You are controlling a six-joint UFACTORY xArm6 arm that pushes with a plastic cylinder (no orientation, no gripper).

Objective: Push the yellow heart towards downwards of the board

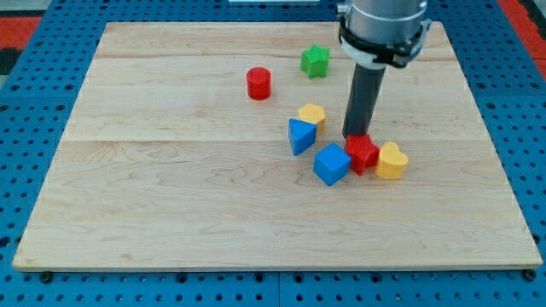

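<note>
- Closest to the view's bottom is the blue cube, touching the red star-ish block on its right.
- The yellow heart sits right of that red block, touching it, right of the tabletop centre.
- My tip is down just behind the red block, at its top-left edge, up-left of the heart.
- No pincer on this rig, just the rod.
- A blue triangle and a yellow block sit together left of the rod.
- Red cylinder and green star are further up, apart.
</note>
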